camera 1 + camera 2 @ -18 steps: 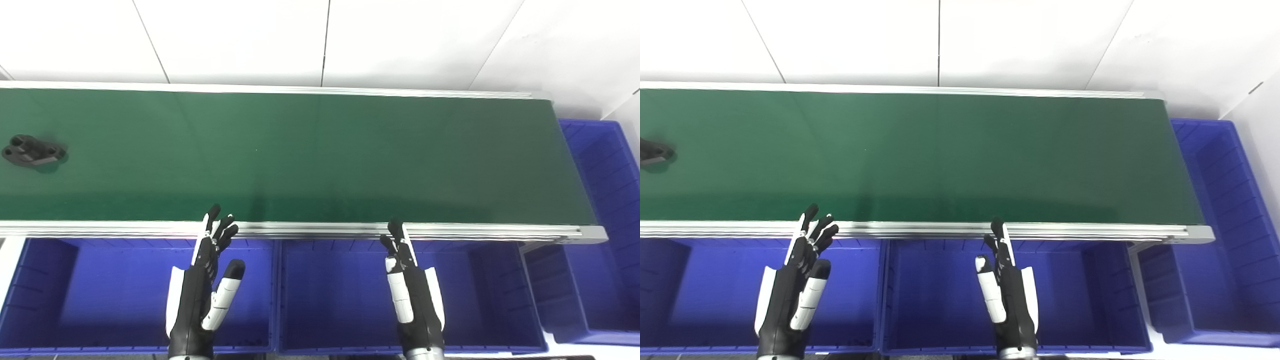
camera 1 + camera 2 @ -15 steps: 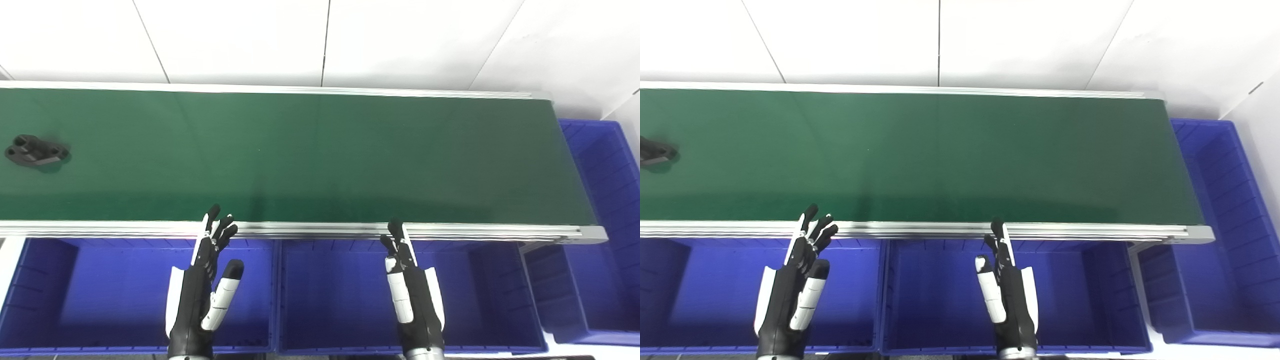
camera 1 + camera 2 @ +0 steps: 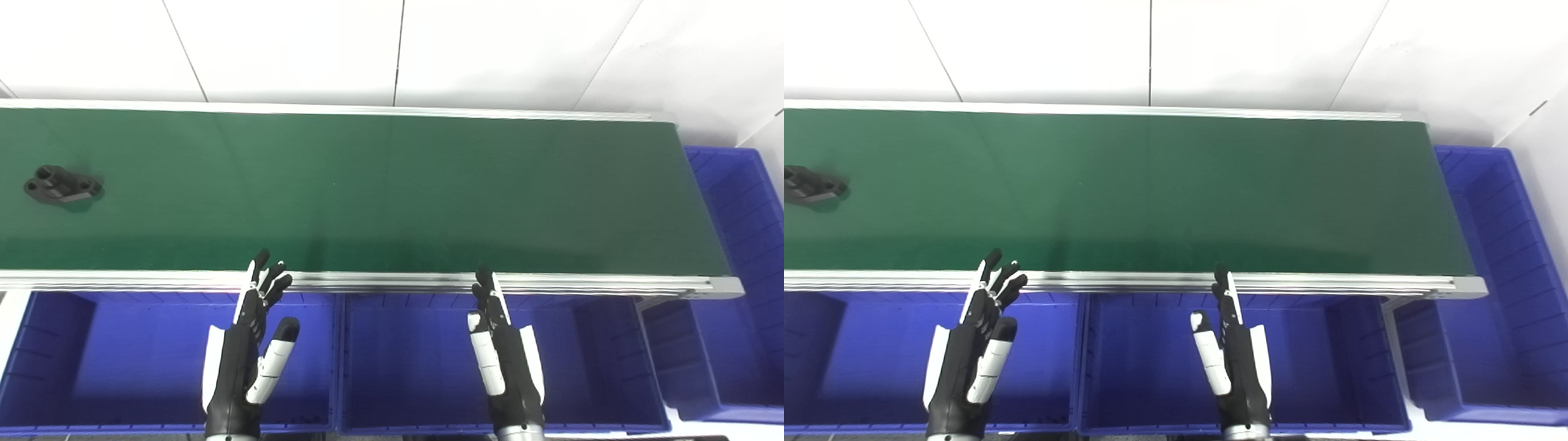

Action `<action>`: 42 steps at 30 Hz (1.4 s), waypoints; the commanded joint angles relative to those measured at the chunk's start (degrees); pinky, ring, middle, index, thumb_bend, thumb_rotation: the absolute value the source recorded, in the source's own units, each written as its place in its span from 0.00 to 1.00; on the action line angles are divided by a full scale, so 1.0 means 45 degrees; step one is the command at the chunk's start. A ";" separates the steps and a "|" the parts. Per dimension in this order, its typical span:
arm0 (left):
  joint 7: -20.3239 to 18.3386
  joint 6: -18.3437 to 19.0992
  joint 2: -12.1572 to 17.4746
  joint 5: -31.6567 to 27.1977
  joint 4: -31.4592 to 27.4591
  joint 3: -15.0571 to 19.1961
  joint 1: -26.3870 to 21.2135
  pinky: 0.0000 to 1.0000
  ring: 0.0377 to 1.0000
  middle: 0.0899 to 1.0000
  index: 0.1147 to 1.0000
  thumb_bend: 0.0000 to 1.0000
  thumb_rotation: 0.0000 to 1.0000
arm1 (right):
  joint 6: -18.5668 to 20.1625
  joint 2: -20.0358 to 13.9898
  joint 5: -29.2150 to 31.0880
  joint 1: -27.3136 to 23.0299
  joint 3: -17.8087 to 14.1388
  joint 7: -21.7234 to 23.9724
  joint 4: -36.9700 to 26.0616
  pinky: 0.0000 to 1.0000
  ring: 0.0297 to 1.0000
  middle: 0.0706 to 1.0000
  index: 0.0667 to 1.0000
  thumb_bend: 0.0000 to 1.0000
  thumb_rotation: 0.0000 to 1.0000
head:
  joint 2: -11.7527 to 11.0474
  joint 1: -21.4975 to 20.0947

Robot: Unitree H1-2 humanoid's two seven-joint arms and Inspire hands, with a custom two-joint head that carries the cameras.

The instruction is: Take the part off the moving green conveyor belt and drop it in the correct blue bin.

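Note:
A small black part (image 3: 62, 185) with holes in it lies on the green conveyor belt (image 3: 380, 190) at its far left; the right eye view cuts it at the picture's left edge (image 3: 811, 187). My left hand (image 3: 248, 352) hovers open over the left front blue bin (image 3: 55, 361), fingers stretched toward the belt's near rail. My right hand (image 3: 505, 361) is open too, above the middle front blue bin (image 3: 416, 361). Neither hand holds anything, and both are far from the part.
A third blue bin (image 3: 744, 257) stands past the belt's right end. An aluminium rail (image 3: 380, 283) runs along the belt's near side, between belt and front bins. White wall panels rise behind the belt.
The black part has travelled a little to the right along the belt. My right hand's thumb has spread slightly; the left hand has stayed put.

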 commanded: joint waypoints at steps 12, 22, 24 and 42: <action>0.0144 -0.0440 -0.0102 0.0153 -0.0273 0.0010 0.0083 0.90 0.86 0.90 0.95 0.70 0.91 | -0.0280 0.1604 -0.0253 0.0320 0.0857 -0.0018 -0.0099 1.00 0.97 0.98 1.00 0.64 1.00 | 0.0012 0.0012; 0.0027 -0.0423 -0.0040 -0.0063 -0.0340 -0.0021 0.0076 0.89 0.86 0.90 0.95 0.67 0.90 | -0.0242 0.1600 -0.0232 0.0351 0.0893 0.0013 -0.0163 1.00 0.97 0.98 1.00 0.64 1.00 | 0.0028 -0.0004; 0.0029 -0.0460 -0.0027 -0.0061 -0.0321 -0.0021 0.0067 0.88 0.86 0.90 0.95 0.66 0.90 | -0.0210 0.1611 -0.0254 0.0359 0.0890 0.0001 -0.0171 1.00 0.97 0.98 1.00 0.64 1.00 | 0.0026 -0.0004; 0.0511 -0.1835 -0.0389 0.0185 0.1253 -0.0130 -0.0203 0.87 0.84 0.88 0.92 0.69 0.90 | -0.1112 0.1349 0.0349 0.0073 0.0341 -0.0026 0.0714 1.00 0.95 0.98 0.99 0.67 1.00 | -0.1335 0.0845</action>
